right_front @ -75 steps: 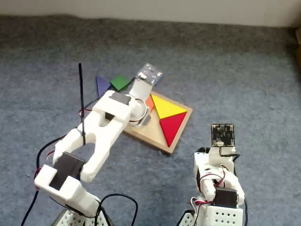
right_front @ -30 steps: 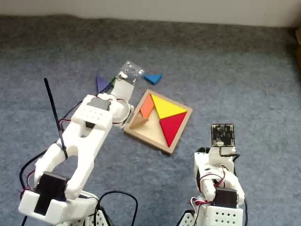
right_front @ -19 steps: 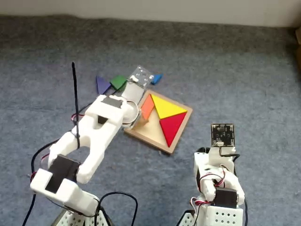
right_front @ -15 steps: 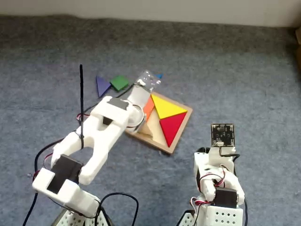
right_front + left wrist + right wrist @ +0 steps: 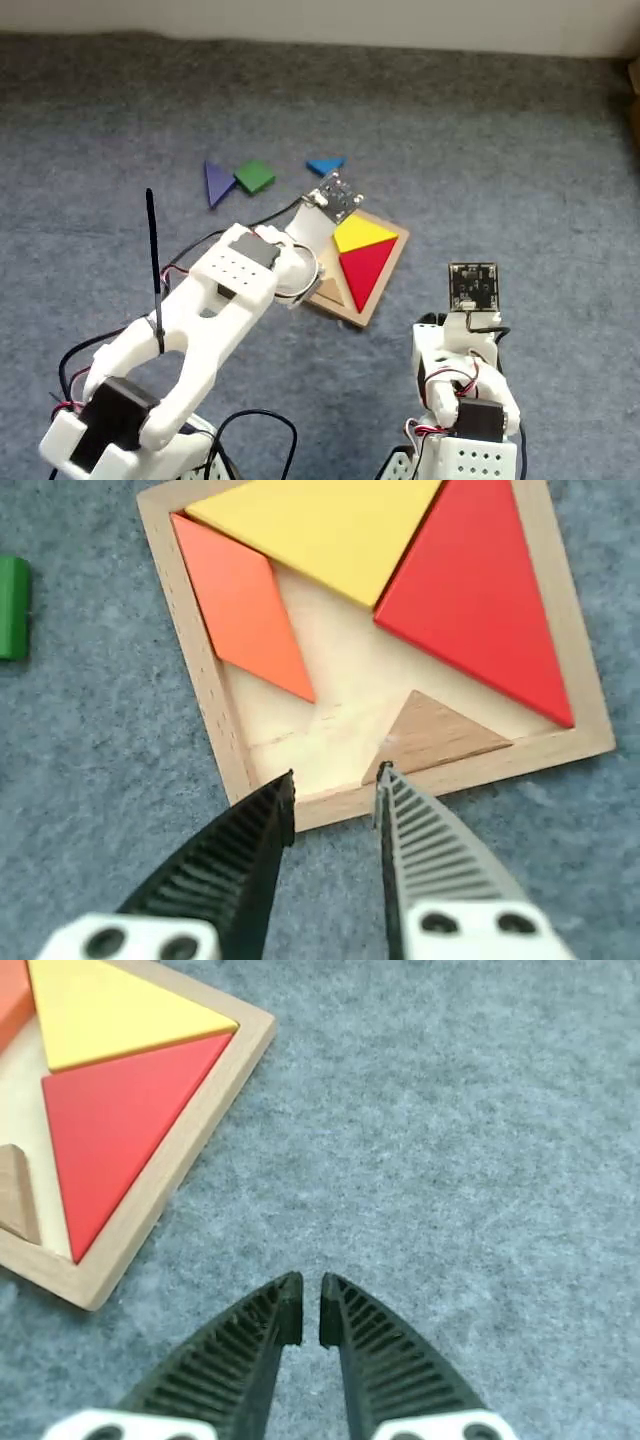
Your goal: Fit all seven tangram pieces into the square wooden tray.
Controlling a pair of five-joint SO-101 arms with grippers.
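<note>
The square wooden tray holds a yellow triangle, a red triangle, an orange parallelogram and a brown triangle. My left gripper hovers open above the tray's rim beside the brown triangle, with nothing between its fingers. In the high view the left arm covers half of the tray. On the carpet beyond it lie a blue triangle, a green square and a purple triangle. My right gripper is shut over bare carpet, apart from the tray.
Grey carpet covers the whole work surface. The right arm stands folded near the front edge, to the right of the tray. A black cable sticks up from the left arm. A pale wall strip runs along the back.
The left arm shifted a little over the tray toward the front edge. The brown triangle slid along the tray floor. The blue triangle shows again. The right arm kept still.
</note>
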